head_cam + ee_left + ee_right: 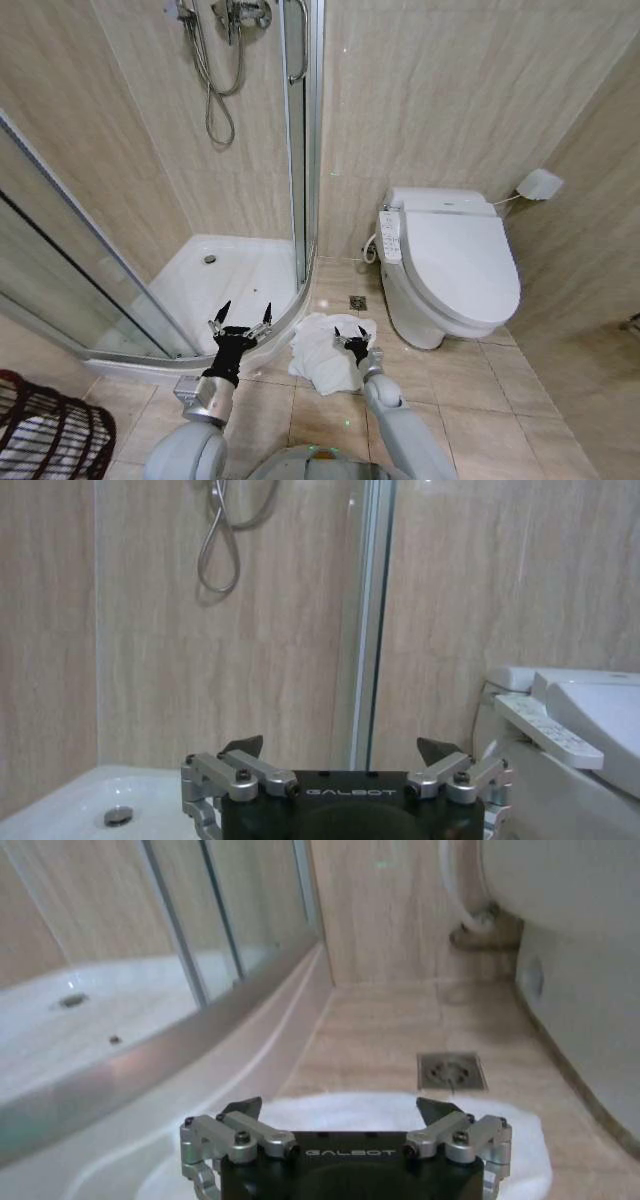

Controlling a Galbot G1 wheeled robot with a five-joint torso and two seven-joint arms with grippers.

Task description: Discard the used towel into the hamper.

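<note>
Closest to the robot, at the low left corner of the head view, stands the hamper point(45, 432), a dark red-brown wire basket on the tiled floor point(500, 400). It is well apart from the towel.

A bit farther on are the two arms. The left gripper point(241, 317) is up in front of the curved edge of the shower tray point(235, 275), and its fingers are spread wide with nothing between them. The right gripper point(349, 337) is just over the towel point(322, 352), also spread wide and holding nothing. In the right wrist view the white fluffy towel point(350, 1110) lies right under the open fingers point(240, 1108).

The towel is a crumpled white heap on the floor, between the shower tray and the toilet point(455, 265). Just past the towel is a small square floor drain point(358, 302).

Farther back, the glass shower door point(300, 140) stands open, and a silver shower hose point(215, 80) hangs on the beige wall
</note>
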